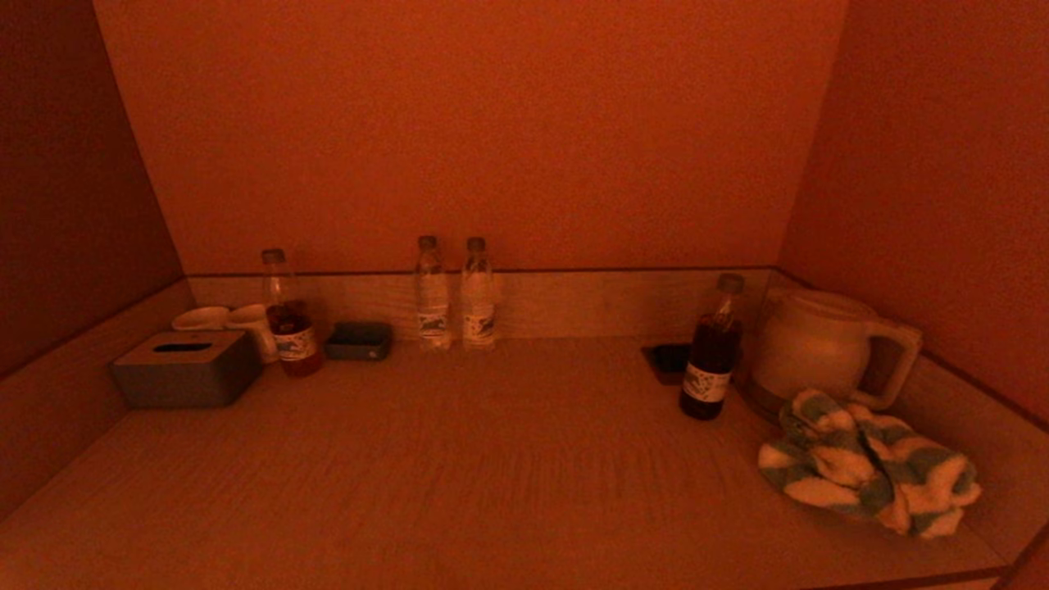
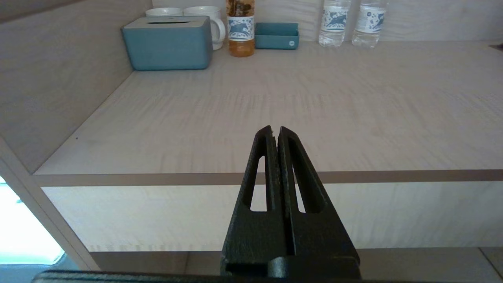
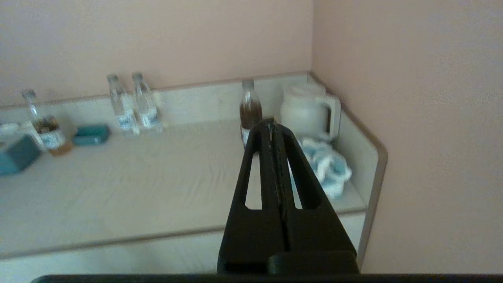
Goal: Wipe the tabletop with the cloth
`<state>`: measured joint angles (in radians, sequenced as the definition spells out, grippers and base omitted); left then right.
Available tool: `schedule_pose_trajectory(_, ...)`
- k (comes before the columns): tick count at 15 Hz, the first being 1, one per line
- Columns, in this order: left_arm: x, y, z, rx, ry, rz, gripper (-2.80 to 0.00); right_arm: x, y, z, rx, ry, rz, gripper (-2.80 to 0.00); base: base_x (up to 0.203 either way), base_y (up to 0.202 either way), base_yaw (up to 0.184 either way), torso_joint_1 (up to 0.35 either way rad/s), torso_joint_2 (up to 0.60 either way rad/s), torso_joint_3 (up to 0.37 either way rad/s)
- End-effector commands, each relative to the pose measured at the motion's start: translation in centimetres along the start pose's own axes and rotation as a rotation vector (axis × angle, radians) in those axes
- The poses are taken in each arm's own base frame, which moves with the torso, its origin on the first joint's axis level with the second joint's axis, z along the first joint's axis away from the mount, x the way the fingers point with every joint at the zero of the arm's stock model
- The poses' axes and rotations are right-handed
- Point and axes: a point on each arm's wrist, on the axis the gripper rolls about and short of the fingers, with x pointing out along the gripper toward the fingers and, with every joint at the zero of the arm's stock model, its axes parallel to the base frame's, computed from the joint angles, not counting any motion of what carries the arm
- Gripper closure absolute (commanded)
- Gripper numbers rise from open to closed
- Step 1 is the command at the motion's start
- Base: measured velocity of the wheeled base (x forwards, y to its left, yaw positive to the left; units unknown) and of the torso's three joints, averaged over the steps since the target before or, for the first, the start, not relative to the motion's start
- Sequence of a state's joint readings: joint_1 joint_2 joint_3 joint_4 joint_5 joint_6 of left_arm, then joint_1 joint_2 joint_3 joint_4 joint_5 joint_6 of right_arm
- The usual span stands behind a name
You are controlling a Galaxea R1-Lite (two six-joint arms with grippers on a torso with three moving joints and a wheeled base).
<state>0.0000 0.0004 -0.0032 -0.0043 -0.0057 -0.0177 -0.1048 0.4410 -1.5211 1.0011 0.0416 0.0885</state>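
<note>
1. Cloth (image 1: 870,464): lies bunched in a heap on the desk (image 1: 492,459), directly in front of the kettle (image 1: 819,348) and touching or nearly touching its base. It sits at the right end of the desk, close to the side wall. Nothing grips it.
2. Kettle: stands upright in the rear right corner, handle turned toward the right wall.
3. Dark drink bottle (image 1: 711,348): upright, just beside the kettle on its left. A small dark flat item (image 1: 665,361) lies behind this bottle; its nature cannot be told.
4. Two clear water bottles (image 1: 455,295): upright side by side against the back edge, well left of the kettle.
5. Far from the kettle, at the left end: a tissue box (image 1: 187,369), white cups (image 1: 225,321) behind it, a second drink bottle (image 1: 288,315) and a small tray (image 1: 359,340).
6. Left end effector (image 2: 274,130): fingers pressed together, holding nothing, hanging off the front edge of the desk, well apart from the kettle.
7. Right end effector (image 3: 271,122): fingers together, empty, raised in front of the desk, on the kettle's side, clear of the cloth.
</note>
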Motion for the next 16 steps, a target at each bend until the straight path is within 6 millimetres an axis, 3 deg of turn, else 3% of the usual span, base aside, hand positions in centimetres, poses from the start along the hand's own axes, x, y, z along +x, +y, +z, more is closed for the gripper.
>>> schedule_pose_trajectory(1,0.0,0.0,0.0,-0.001,-0.001,0.0,0.0,-1.7,-0.2,-2.0,-0.004,-0.021,0.006,0.0,0.0,0.0,0.0,0.0,0.0,0.0)
schedule_pose_trajectory(3,0.0,0.0,0.0,-0.001,-0.001,0.0,0.0,-2.9,-0.3,-3.9,-0.026,-0.033,0.006,0.0,0.0,0.0,0.0,0.0,0.0,0.0)
schedule_pose_trajectory(16,0.0,0.0,0.0,-0.001,-0.001,0.0,0.0,-3.1,-1.8,-6.0,-0.018,-0.05,0.008,0.0,0.0,0.0,0.0,0.0,0.0,0.0)
